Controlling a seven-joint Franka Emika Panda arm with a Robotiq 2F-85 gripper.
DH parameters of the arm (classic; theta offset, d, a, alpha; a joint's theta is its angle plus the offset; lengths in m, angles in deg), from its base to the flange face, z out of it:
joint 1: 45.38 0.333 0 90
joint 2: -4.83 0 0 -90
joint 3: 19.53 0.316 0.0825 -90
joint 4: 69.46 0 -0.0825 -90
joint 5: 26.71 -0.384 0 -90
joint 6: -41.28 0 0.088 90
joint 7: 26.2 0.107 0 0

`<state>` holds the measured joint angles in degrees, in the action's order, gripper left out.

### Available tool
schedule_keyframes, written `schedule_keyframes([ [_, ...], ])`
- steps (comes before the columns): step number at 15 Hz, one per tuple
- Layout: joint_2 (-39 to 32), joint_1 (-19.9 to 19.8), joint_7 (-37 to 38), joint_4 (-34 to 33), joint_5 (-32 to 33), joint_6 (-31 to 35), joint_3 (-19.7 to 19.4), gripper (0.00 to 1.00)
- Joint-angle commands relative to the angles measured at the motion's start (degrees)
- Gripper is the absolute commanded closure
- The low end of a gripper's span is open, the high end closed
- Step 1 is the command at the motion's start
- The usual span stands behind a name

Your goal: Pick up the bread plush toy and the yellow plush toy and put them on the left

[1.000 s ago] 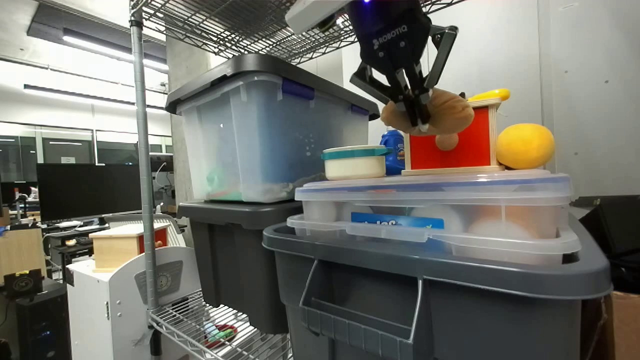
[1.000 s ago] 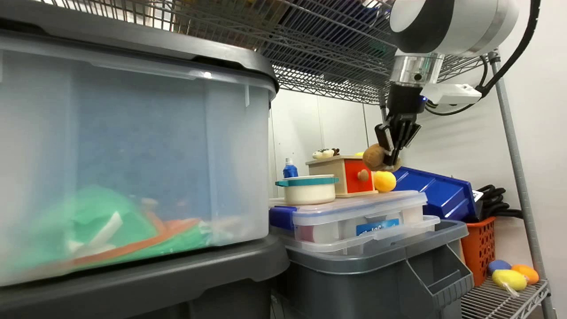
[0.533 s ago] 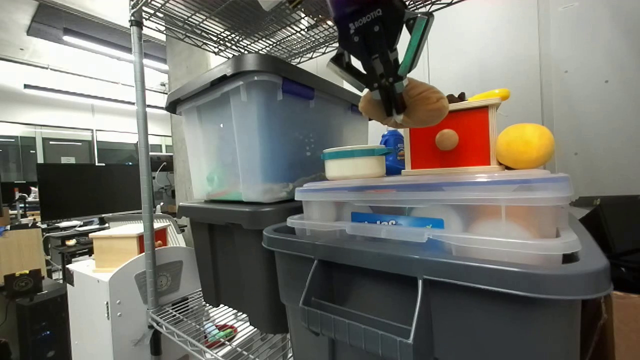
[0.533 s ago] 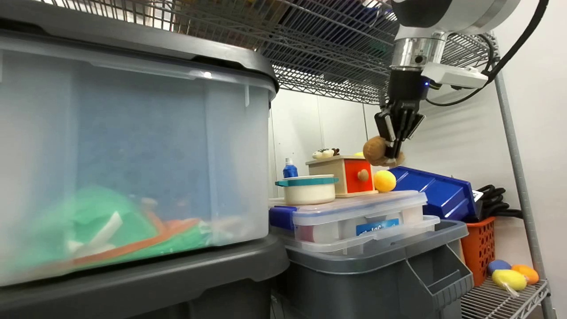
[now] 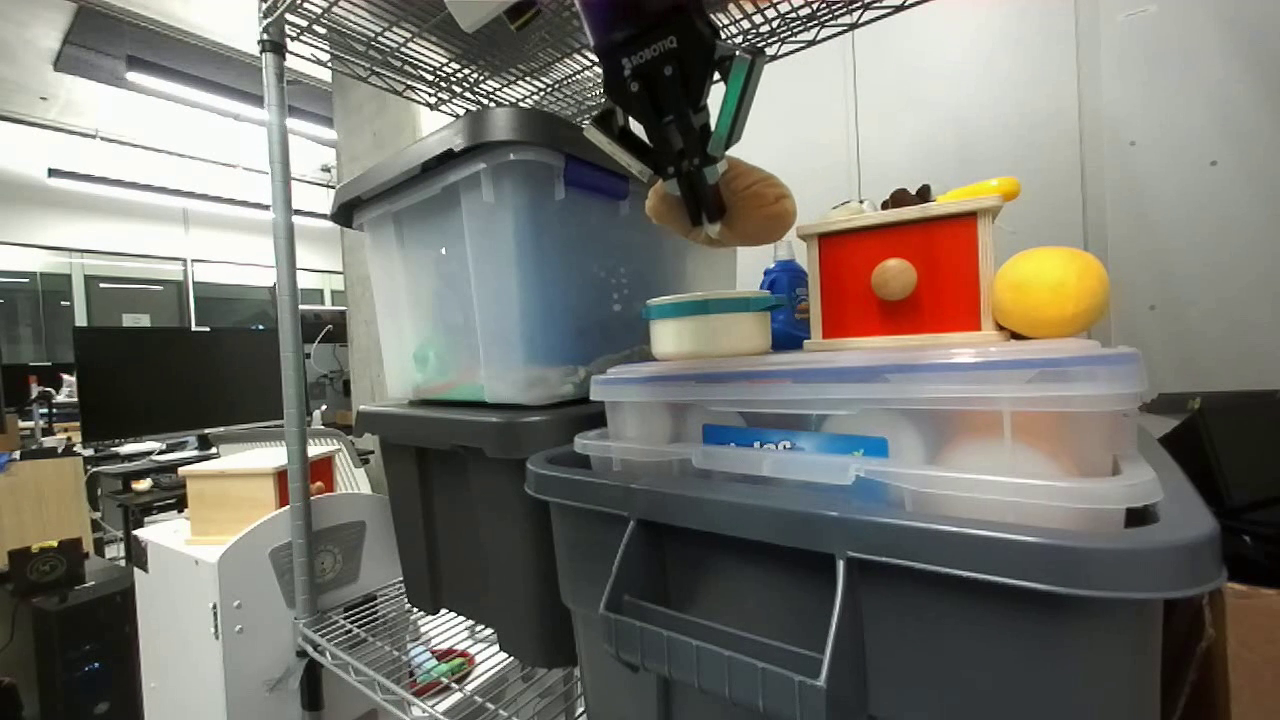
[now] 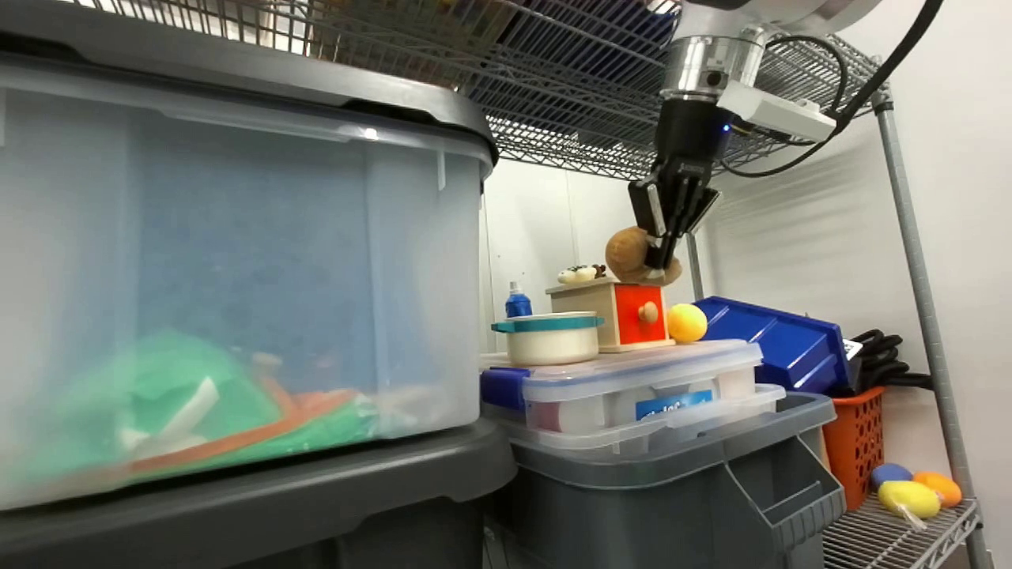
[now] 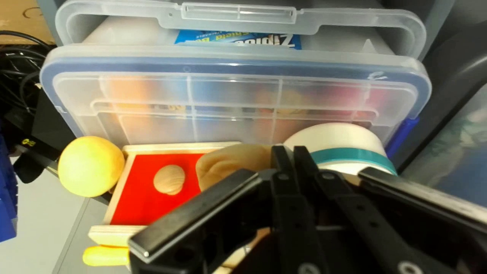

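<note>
The tan bread plush toy (image 5: 758, 205) hangs in the air, pinched in the middle by my gripper (image 5: 705, 215), whose fingers are almost together. In an exterior view the bread toy (image 6: 627, 251) appears above the wooden box's top; in the wrist view its left part (image 7: 232, 161) bulges out beside my gripper (image 7: 291, 152), and much of the rest is hidden behind the fingers. The round yellow plush toy (image 5: 1050, 292) rests on the clear box's lid, right beside the red-fronted box. At left in the wrist view, the yellow toy (image 7: 90, 166) stands apart from the gripper.
A wooden box with a red front (image 5: 930, 285) carries small items on top. Beside it are a cream pot with a teal rim (image 5: 710, 325) and a blue bottle (image 5: 787, 300). A tall lidded tote (image 5: 540, 270) stands left, and a wire shelf (image 6: 569, 95) hangs overhead.
My gripper has carried the bread toy leftward and a little upward in both exterior views, away from in front of the red box. The yellow toy has stayed put.
</note>
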<state>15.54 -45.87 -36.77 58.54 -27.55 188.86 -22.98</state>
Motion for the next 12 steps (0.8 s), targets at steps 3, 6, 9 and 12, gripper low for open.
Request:
schedule_keyframes([
  [3, -0.48, 1.31, -0.61, -1.09, -1.63, 0.58, 0.40, 0.98],
  [6, -1.86, 1.04, -0.09, -1.50, -0.62, 2.20, 0.55, 0.98],
  [9, -4.42, 0.65, 0.10, -2.79, 0.50, 4.77, 0.57, 0.98],
  [12, -6.50, 0.46, -0.26, -3.19, 0.34, 7.06, 0.50, 0.98],
])
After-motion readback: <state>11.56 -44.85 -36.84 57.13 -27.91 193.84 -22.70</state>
